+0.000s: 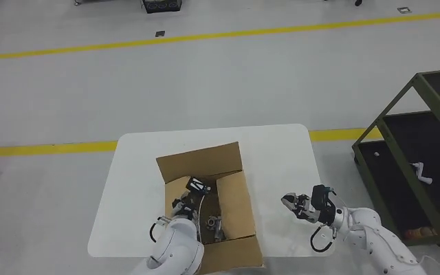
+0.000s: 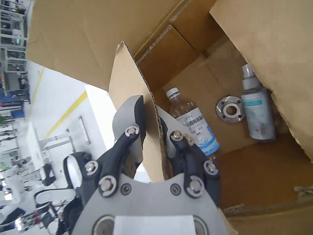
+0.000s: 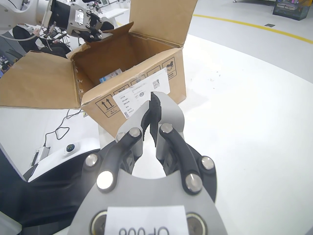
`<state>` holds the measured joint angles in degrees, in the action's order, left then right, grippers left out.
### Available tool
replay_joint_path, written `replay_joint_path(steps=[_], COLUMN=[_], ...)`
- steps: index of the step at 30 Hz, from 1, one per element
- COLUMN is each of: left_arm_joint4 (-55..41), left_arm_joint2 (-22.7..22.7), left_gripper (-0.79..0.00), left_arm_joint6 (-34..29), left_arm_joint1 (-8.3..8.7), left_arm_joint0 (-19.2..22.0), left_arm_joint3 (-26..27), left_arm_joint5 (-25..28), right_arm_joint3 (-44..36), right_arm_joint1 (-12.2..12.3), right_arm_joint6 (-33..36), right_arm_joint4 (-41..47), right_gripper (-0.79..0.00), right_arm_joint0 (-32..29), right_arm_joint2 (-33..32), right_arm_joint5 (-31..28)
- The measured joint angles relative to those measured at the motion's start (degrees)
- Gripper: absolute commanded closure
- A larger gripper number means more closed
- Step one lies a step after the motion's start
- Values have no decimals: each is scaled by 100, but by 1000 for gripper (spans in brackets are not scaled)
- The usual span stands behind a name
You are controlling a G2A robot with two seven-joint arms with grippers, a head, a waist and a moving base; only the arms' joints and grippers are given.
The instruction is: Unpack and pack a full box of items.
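Evidently your left pincer (image 2: 152, 121) clamps the flap (image 2: 127, 81) of the box (image 1: 237, 199) at the tabletop's (image 1: 275, 148) front edge, seemingly baring the bottle (image 2: 193, 123) inside; your right pincer (image 3: 152, 113) hangs closed, empty, beside it.

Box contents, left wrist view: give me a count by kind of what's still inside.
Clear bottle: 1
Spray bottle: 1
Metal flange: 1
Total: 3
The flap gripped by the left pincer hides part of the box floor, so more may lie there.
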<state>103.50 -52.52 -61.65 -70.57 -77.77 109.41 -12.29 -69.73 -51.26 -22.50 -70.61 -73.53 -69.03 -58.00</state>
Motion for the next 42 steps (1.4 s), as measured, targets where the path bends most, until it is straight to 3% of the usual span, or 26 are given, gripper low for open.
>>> replay_joint_path(steps=[6,8,9,11,12,13,15,16,17,18,31,37,42], left_arm_joint4=[-543,-713,-799,-934,-1024,-1083,-1231,-1309,-1397,-1492,-690,156,126], left_arm_joint2=[-294,-376,-432,-524,-593,-645,-778,-831,-886,-965,-1745,-2093,-2247], left_gripper=[0,-92,-200,-228,-326,-474,-363,-366,-551,-785,-785,-785,-785], left_arm_joint6=[361,385,398,428,453,473,522,533,544,564,649,849,1016], left_arm_joint1=[2,2,1,-4,-7,-9,-14,-16,-17,-18,55,110,99], left_arm_joint0=[-247,-294,-317,-344,-353,-356,-361,-363,-361,-350,-373,-412,-419], left_arm_joint3=[568,659,693,717,715,708,702,698,699,704,557,251,-30], left_arm_joint5=[340,460,506,523,526,530,515,531,559,594,927,1077,1107], right_arm_joint3=[20,42,53,70,81,89,96,93,88,80,-8,14,73], right_arm_joint1=[5,-3,-10,-21,-30,-37,-53,-60,-67,-76,-171,-223,-279], right_arm_joint6=[198,290,346,418,466,502,584,616,644,678,1070,1317,1505], right_arm_joint4=[106,145,173,217,241,262,299,311,323,344,642,859,983], right_gripper=[0,0,0,0,0,0,0,0,0,0,0,0,0], right_arm_joint0=[-11,0,9,24,34,41,57,63,68,73,129,160,224], right_arm_joint2=[-76,-65,-51,-31,-15,-2,32,47,62,81,247,336,452], right_arm_joint5=[15,19,22,39,57,74,118,136,152,170,365,519,634])
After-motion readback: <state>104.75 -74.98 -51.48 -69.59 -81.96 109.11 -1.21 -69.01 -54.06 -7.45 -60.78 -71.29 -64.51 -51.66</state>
